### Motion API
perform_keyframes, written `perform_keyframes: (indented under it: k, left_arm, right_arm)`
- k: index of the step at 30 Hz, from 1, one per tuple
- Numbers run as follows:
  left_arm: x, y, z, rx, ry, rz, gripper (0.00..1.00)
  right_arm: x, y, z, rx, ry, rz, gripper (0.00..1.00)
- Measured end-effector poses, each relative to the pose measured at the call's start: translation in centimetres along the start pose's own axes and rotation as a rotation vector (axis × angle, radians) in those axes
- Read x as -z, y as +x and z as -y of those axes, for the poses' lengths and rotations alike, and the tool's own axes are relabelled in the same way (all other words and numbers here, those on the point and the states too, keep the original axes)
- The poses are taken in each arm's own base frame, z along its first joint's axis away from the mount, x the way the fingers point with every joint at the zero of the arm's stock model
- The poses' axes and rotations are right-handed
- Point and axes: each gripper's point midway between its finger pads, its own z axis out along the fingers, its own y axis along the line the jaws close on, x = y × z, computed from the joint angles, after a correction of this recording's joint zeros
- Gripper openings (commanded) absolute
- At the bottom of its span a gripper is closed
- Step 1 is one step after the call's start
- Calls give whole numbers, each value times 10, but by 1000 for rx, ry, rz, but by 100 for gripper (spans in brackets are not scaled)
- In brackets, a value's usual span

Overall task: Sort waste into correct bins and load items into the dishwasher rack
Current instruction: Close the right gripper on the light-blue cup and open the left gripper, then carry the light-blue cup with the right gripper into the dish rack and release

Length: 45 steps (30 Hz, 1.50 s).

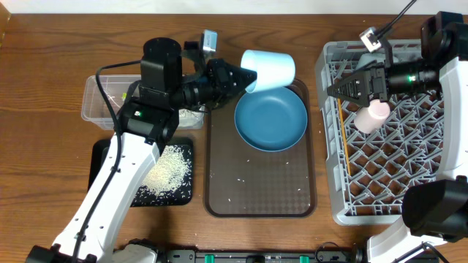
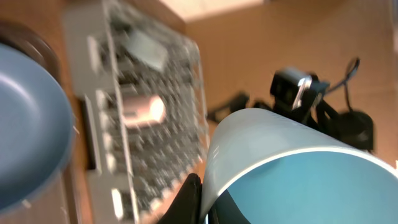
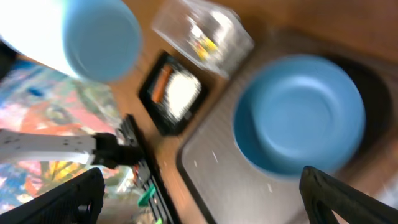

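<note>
One cup is racked: the pale pink cup (image 1: 374, 114) sits in the grey lattice dishwasher rack (image 1: 409, 183), with the right gripper (image 1: 336, 89) spread and empty just beside it. The left gripper (image 1: 248, 77) is clamped on the light blue cup (image 1: 270, 67) at the rim, above the far edge of the dark blue plate (image 1: 270, 119). Next, carry it right into a free rack cell.

We see a wooden table (image 1: 44, 88) with clear grain, a grey plastic rack (image 1: 387, 175) and a transparent plastic tub (image 1: 89, 102). The plate (image 1: 270, 120) and blue cup (image 1: 269, 69) look smooth and softly matt, and the brown tray (image 1: 256, 190) looks like smooth plastic.
</note>
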Motion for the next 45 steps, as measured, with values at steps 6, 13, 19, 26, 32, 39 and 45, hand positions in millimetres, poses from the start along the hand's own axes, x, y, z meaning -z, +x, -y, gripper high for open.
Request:
perform_keyframes:
  k: [6,13,19,26,32,39,45]
  left_arm:
    - [-4,17,2,56,44,-116,6]
    - [-5,20,2,80,52,-145,6]
    - [-4,22,3,81,57,-155,6]
    - [-4,23,3,81,59,-159,5]
    - [-4,25,5,80,67,-175,7]
    - [-3,27,7,76,78,-190,14]
    - [-3,25,5,68,69,-173,35]
  right_arm:
    - [-12,-13,-27,129,-122,60,99]
    - [-43,-14,-65,257,-249,34,99]
    - [-62,-12,-84,330,-308,12,99]
    - [-75,-15,-98,415,-354,19,93]
    - [-76,-16,-99,429,-355,22,73]
    - [-76,-17,-97,438,-348,24,49]
    - [-76,-17,-97,438,-351,26,43]
